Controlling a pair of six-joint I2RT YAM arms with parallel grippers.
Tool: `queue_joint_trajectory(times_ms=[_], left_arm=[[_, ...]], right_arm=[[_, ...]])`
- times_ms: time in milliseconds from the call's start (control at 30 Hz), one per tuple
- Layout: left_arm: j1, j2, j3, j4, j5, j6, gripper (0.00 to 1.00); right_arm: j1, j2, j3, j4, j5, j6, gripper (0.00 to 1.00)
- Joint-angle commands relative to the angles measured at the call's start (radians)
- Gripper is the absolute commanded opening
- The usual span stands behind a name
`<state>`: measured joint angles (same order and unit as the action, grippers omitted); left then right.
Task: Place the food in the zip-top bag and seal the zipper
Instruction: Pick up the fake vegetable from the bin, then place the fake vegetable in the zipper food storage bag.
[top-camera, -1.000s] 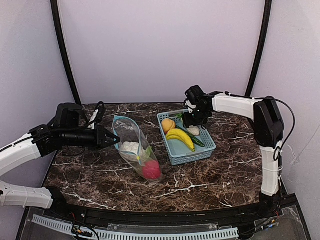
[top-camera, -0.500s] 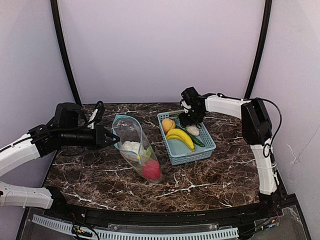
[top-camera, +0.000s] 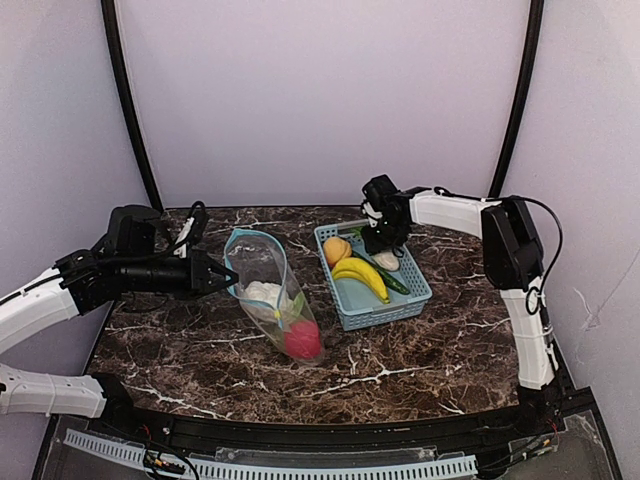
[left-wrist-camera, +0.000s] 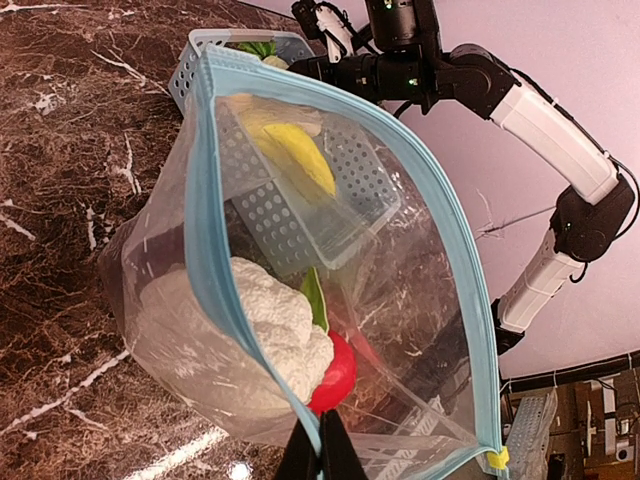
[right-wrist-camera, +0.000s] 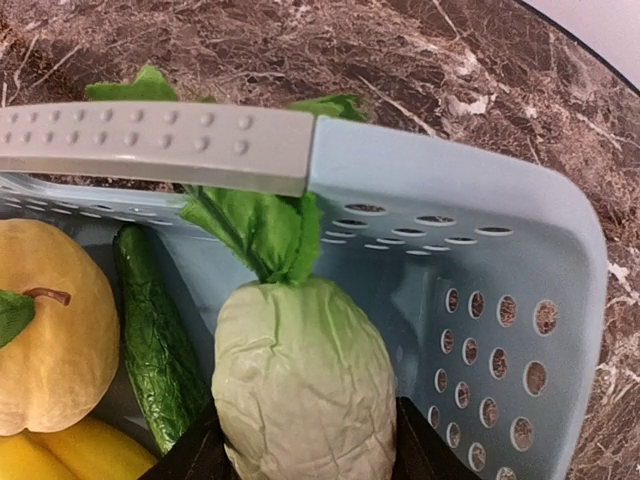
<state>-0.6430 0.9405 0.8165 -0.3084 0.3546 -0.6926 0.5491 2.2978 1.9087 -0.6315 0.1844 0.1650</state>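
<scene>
The clear zip-top bag (top-camera: 262, 275) lies on the table with its mouth held open; a white cauliflower (left-wrist-camera: 265, 320) and a red apple (left-wrist-camera: 338, 375) are inside. My left gripper (left-wrist-camera: 320, 440) is shut on the teal zipper strip (left-wrist-camera: 215, 250) at the near rim. My right gripper (right-wrist-camera: 305, 440) is down in the light blue basket (right-wrist-camera: 480, 210), its fingers closed against both sides of a pale white-green vegetable (right-wrist-camera: 300, 380) with green leaves, which still rests in the basket. Beside it lie a green cucumber (right-wrist-camera: 155, 340), an orange fruit (right-wrist-camera: 50, 340) and a yellow banana (top-camera: 362, 275).
The basket (top-camera: 400, 305) stands right of the bag on the dark marble table (top-camera: 440, 350). Purple walls close in the back and both sides. The basket's grey rim bar (right-wrist-camera: 150, 145) crosses just ahead of my right gripper.
My right gripper has moved left and down into the basket and come around the pale vegetable. The left gripper and the bag have barely moved.
</scene>
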Motion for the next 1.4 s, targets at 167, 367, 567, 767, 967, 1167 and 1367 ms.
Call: queue_joint_trajectory(times_ms=[167, 367, 567, 767, 967, 1167, 1367], left_arm=[[0.007, -0.028, 0.012, 0.027, 0.006, -0.012, 0.01], [0.006, -0.027, -0.008, 0.065, 0.033, -0.023, 0.01], [0.007, -0.022, -0.009, 0.076, 0.052, -0.014, 0.01], [0.007, -0.008, -0.023, 0.101, 0.087, -0.011, 0.01], [0.007, -0.020, -0.025, 0.118, 0.105, -0.012, 0.01], [0.006, -0.024, -0.035, 0.122, 0.113, -0.019, 0.01], [0.006, -0.027, -0.040, 0.132, 0.123, -0.035, 0.01]], right_arm=[[-0.007, -0.303, -0.077, 0.026, -0.002, 0.023, 0.24], [0.027, -0.497, -0.164, 0.027, -0.040, 0.058, 0.22], [0.159, -0.642, -0.208, 0.018, -0.041, 0.126, 0.21], [0.367, -0.711, -0.209, 0.072, 0.045, 0.245, 0.21], [0.525, -0.707, -0.205, 0.186, 0.057, 0.291, 0.20], [0.640, -0.654, -0.175, 0.278, 0.086, 0.292, 0.20], [0.692, -0.565, -0.111, 0.325, 0.096, 0.282, 0.20]])
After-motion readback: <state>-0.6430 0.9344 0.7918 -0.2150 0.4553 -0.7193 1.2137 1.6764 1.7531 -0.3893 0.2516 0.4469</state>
